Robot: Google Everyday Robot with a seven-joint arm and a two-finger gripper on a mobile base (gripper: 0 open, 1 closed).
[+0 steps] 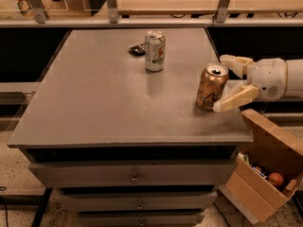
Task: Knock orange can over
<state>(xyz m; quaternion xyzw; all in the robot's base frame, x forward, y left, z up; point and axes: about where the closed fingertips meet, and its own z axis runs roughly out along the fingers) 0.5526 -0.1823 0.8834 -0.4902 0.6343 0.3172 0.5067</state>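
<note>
While the golden-orange aluminium drink can stands near the right edge of the grey flat-topped drawer cabinet, at the middle right of the frame, the white arm's two-finger gripper reaches in from the right border and brackets it. Its cream fingers are spread wide: one lies behind the can near its silver top, the other sits in front at the can's lower right. The front fingertip looks to be touching the can's side, though the contact is hard to make out. The can appears to lean a little, its top further right than its base, yet it is not lying down. Well apart, toward the upper middle of the frame, a white-and-green drink can stands upright on the same surface. A small dark object lies just beside it on its left. Below the cabinet top, closed drawers fill the lower middle. At the lower right an open brown cardboard box sits on the floor with a round reddish item inside.
</note>
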